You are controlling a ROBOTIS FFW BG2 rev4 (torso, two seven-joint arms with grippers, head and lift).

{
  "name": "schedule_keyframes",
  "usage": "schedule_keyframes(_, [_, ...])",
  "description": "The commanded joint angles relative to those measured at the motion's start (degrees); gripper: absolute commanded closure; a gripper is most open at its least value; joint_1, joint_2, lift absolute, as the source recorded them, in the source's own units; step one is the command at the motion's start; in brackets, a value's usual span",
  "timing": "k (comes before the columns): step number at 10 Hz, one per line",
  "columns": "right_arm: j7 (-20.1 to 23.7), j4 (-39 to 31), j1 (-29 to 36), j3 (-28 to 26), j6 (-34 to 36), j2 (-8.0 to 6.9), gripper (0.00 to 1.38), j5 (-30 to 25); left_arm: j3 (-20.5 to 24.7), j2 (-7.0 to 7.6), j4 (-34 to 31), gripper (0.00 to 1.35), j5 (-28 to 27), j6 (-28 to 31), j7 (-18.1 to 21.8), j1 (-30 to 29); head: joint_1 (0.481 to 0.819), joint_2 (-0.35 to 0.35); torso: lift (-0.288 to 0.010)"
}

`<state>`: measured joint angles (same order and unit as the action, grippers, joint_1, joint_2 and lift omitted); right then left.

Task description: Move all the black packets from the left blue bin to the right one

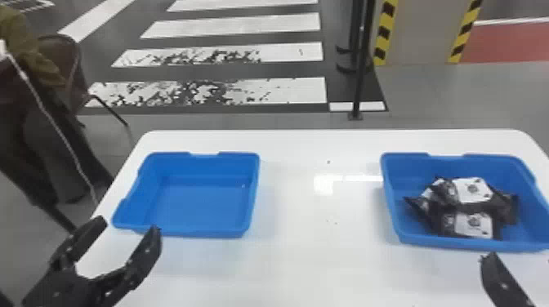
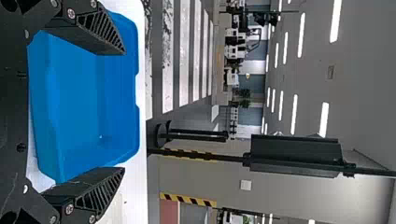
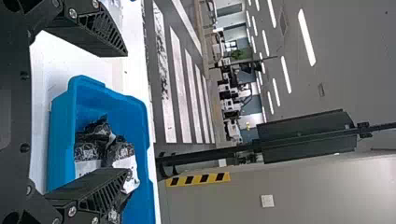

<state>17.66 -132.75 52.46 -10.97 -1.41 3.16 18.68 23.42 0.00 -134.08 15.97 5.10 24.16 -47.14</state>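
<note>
In the head view my left gripper stands open at the near left of the left blue bin, which holds nothing. The right blue bin has several black packets with white labels heaped in it. One finger of my right gripper shows just in front of that bin. The left wrist view has the left gripper wide apart before the bare left bin. In the right wrist view the right gripper is open, with the packets in the bin beyond its fingers.
Both bins rest on a white table, with a wide stretch of tabletop between them. Behind the table stands a black post. At the far left is a chair.
</note>
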Motion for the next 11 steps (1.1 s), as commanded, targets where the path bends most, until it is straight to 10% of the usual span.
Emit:
schedule_keyframes(1, [0.00,0.07,0.13,0.00,0.00,0.00,0.15,0.17,0.00,-0.15,0.00,0.16,0.14,-0.05,0.01,-0.11,0.695,0.128,-0.140])
schedule_keyframes(11, [0.00,0.77,-0.01,0.57,0.00,0.18,0.15,1.43,0.00,-0.15,0.42,0.16,0.48,0.24,0.01,-0.11,0.695,0.132,-0.140])
